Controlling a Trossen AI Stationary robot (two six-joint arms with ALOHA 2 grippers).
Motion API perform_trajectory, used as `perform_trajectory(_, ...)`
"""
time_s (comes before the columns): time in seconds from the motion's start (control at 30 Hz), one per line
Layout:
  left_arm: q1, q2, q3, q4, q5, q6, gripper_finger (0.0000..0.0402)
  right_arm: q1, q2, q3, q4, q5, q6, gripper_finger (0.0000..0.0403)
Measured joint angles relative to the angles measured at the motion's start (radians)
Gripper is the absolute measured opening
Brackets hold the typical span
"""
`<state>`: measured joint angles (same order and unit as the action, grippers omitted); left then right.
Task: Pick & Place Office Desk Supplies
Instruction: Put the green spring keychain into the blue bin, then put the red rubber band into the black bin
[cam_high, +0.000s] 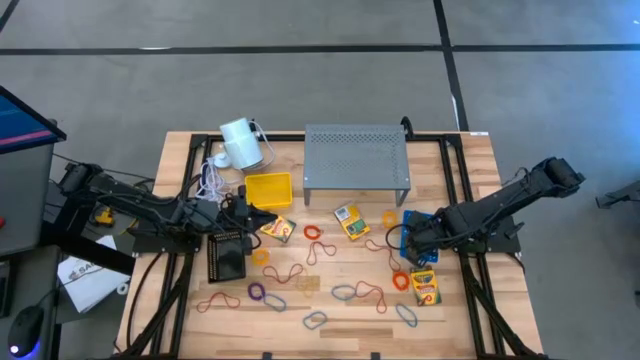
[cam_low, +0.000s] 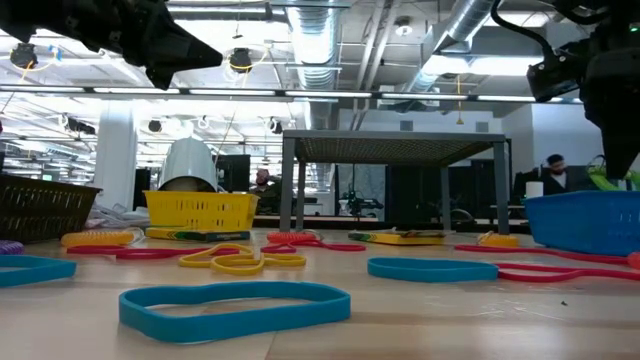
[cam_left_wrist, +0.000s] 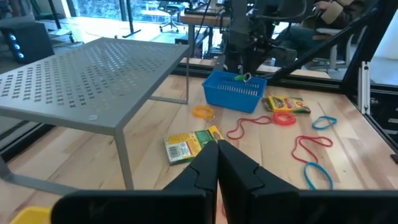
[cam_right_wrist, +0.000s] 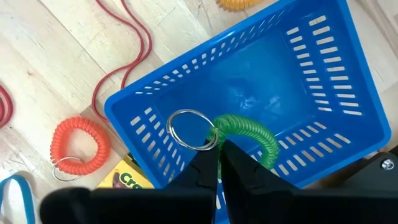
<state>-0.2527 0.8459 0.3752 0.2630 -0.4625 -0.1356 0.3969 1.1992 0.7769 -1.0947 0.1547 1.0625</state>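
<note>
the right gripper (cam_right_wrist: 219, 163) is held over the blue basket (cam_right_wrist: 323, 106), low in the right wrist frame, with its jaws pressed shut on a green coil keyring (cam_right_wrist: 252, 134) whose metal ring (cam_right_wrist: 189, 130) dangles just inside the near wall. the likeliest trouble is judged to be the ring or the springy coil snagging on the slotted rim at release, so that the piece is left draped over the wall or is flicked out onto the wood. a coil clinging to the fingers could also be dragged back out.

beside the basket, at lower left of the same frame, an orange coil keyring (cam_right_wrist: 76, 147) and a crayon box (cam_right_wrist: 127, 177) are seen lying close against the wall; they could be nudged by a low approach.

in the high view the left gripper (cam_high: 250, 214) is parked at centre left near the yellow bin (cam_high: 268, 187), jaws closed on nothing that can be seen. the grey shelf (cam_high: 356, 155) is set at upper centre, the white cylinder (cam_high: 240, 143) to its left. rubber bands (cam_high: 346, 292) are scattered across the lower half of the table, some close to the basket, and further crayon boxes (cam_high: 351, 221) are lying in the middle.
</note>
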Motion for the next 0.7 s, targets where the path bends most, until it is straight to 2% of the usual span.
perform_trajectory(0.13, 0.000, 0.000, 0.000, 0.000, 0.000, 0.000, 0.0002, 0.002, 0.000, 0.000, 0.004, 0.000, 0.000, 0.0007)
perform_trajectory(0.23, 0.000, 0.000, 0.000, 0.000, 0.000, -0.003, 0.0002, 0.012, 0.000, 0.000, 0.005, 0.000, 0.000, 0.0024)
perform_trajectory(0.33, 0.000, 0.000, 0.000, 0.000, 0.000, -0.003, 0.0002, 0.014, 0.000, 0.000, 0.005, -0.005, 0.001, 0.0063)
perform_trajectory(0.43, 0.000, 0.000, 0.000, 0.000, 0.029, -0.003, 0.0002, 0.014, 0.000, 0.000, 0.004, -0.023, 0.001, 0.0119)
perform_trajectory(0.6, 0.000, 0.000, 0.000, 0.013, 0.195, -0.003, 0.0002, 0.000, 0.000, 0.000, 0.003, -0.017, 0.011, 0.0206)
perform_trajectory(0.7, -0.001, 0.000, 0.000, 0.017, 0.250, 0.000, 0.0007, -0.015, 0.000, 0.000, 0.004, 0.004, 0.011, 0.0229)
